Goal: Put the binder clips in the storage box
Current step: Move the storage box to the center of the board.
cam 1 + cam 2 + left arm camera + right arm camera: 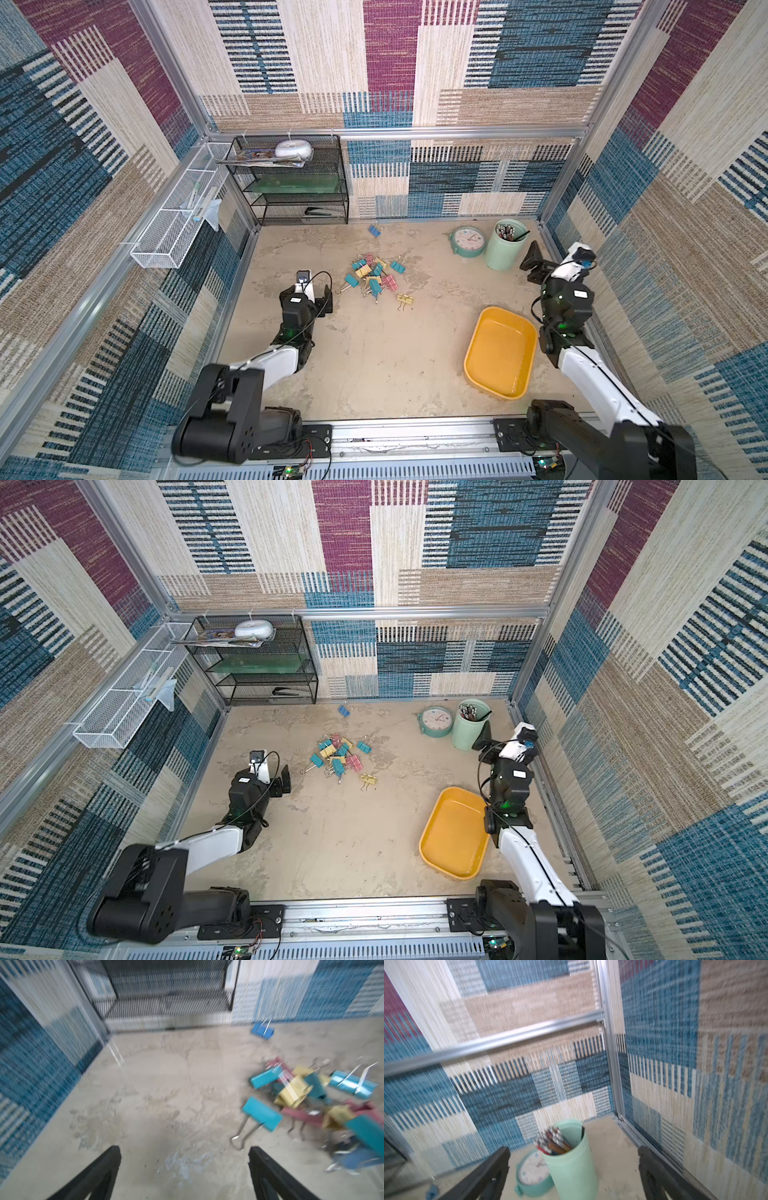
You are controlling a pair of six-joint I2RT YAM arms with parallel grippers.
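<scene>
A heap of pastel binder clips (376, 276) (338, 756) lies mid-table. One blue clip (375, 230) (262, 1030) sits apart near the back wall, and a yellow one (404, 299) lies just in front of the heap. The yellow-orange storage box (500, 353) (455, 833) stands empty at the front right. My left gripper (318, 297) (184, 1149) hovers open just left of the heap, over bare table, with a teal clip's wire handles (242, 1138) close to one finger. My right gripper (536, 262) (574, 1150) is open behind the box, facing the pen cup with nothing in it.
A mint-green pen cup (505, 245) (571, 1167) and a teal clock (468, 241) stand at the back right. A black mesh shelf (291, 183) fills the back left corner. A white wire basket (178, 216) hangs on the left wall.
</scene>
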